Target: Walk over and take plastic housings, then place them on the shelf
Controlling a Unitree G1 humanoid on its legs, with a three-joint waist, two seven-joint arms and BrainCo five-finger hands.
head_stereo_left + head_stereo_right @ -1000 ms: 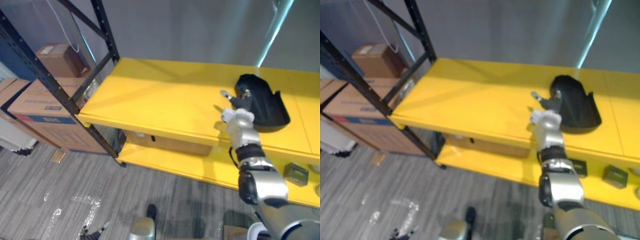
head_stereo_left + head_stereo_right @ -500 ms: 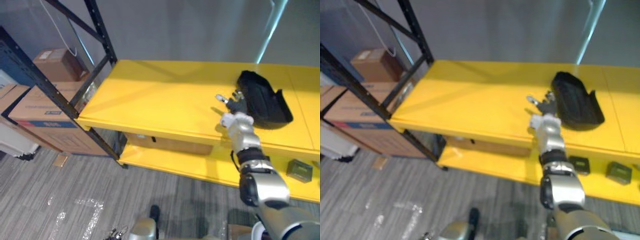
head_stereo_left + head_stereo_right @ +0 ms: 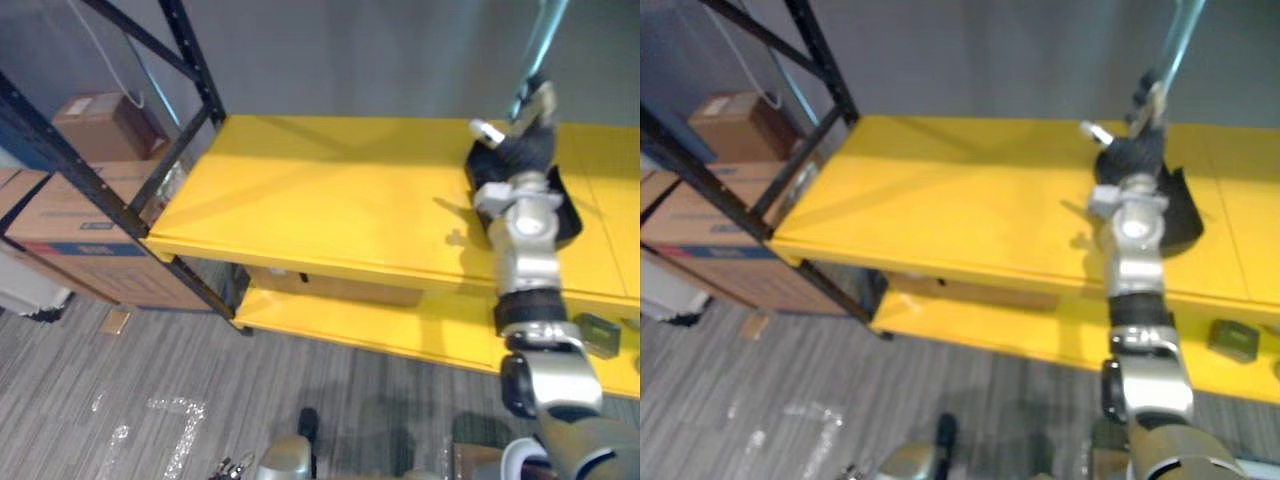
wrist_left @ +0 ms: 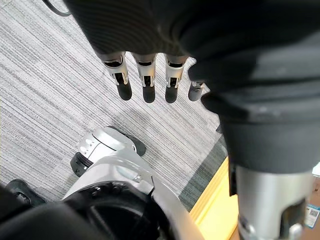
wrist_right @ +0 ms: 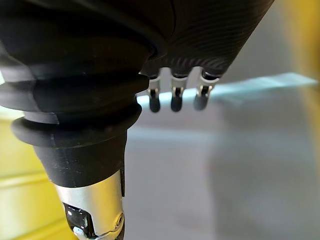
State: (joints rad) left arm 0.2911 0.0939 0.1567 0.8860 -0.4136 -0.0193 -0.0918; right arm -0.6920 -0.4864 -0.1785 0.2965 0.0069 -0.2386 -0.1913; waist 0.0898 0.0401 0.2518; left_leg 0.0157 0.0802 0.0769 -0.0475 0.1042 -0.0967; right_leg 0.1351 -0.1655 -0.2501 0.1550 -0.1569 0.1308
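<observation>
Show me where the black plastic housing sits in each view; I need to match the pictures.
Left eye view: the black plastic housing lies at the right on the yellow shelf board, partly behind the raised right robot hand.
Right eye view: same spot, right of centre.
Left wrist view: grey carpet past the left robot hand.
Right wrist view: a grey wall.
Shared landmark: the yellow shelf board.

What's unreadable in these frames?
- Black plastic housing: in the eye views it is mostly hidden behind the right hand and its wrist, so contact is unclear.
- Small dark block on the lower shelf: too small to identify.
- Cardboard boxes: partly behind the black rack posts and cut off by the left edge.
</observation>
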